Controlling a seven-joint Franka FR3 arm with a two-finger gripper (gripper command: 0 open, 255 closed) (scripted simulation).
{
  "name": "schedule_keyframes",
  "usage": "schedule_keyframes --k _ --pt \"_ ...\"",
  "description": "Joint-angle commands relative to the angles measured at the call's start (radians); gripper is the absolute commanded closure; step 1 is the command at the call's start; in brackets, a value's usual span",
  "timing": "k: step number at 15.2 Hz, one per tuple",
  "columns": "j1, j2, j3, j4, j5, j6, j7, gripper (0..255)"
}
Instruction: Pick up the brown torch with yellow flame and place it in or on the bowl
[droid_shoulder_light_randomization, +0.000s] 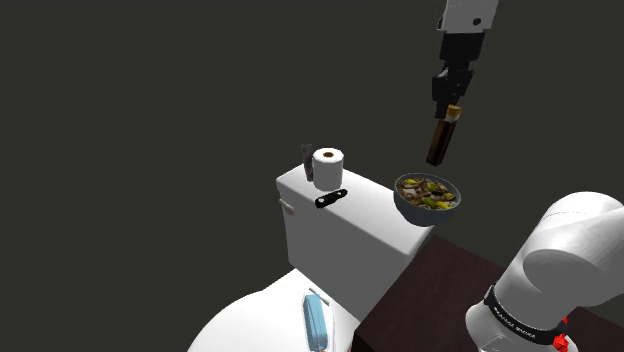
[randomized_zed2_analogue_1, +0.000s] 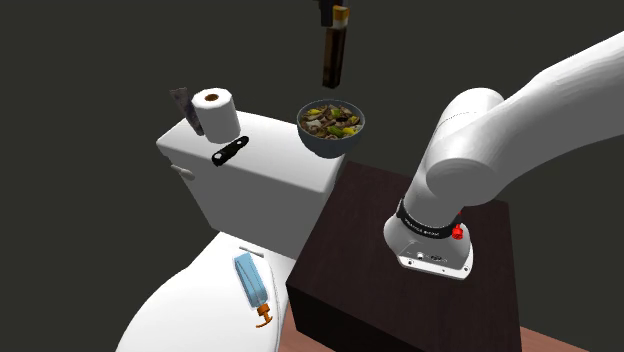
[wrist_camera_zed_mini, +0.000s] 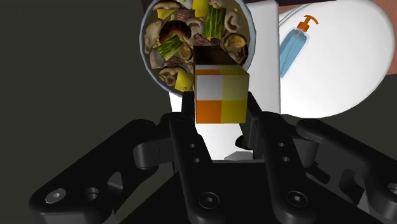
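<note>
My black gripper (droid_shoulder_light_randomization: 452, 103) hangs high in the air, shut on the torch (droid_shoulder_light_randomization: 441, 139), a brown stick with a yellow and orange flame end held between the fingers. The stick points down, a little above the dark bowl (droid_shoulder_light_randomization: 427, 195), which is full of mixed food and sits at the corner of the toilet tank. In the second exterior view the torch (randomized_zed2_analogue_1: 333, 55) hangs over the bowl (randomized_zed2_analogue_1: 331, 126). In the wrist view the fingers (wrist_camera_zed_mini: 186, 121) clasp the blocky flame end of the torch (wrist_camera_zed_mini: 220, 94), with the bowl (wrist_camera_zed_mini: 194, 35) beyond it.
On the white toilet tank (droid_shoulder_light_randomization: 340, 225) stand a toilet paper roll (droid_shoulder_light_randomization: 327, 167) and a small black object (droid_shoulder_light_randomization: 331, 198). A blue soap dispenser (randomized_zed2_analogue_1: 252, 282) lies on the toilet lid. The dark stand (randomized_zed2_analogue_1: 340, 260) carries the arm's base.
</note>
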Motion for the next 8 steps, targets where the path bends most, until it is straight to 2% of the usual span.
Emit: schedule_keyframes --k 1,8 --pt "-0.001 -0.009 -0.001 -0.031 -0.001 0.023 0.001 255" --pt "-0.005 -0.032 -0.007 -0.141 -0.008 0.11 0.003 255"
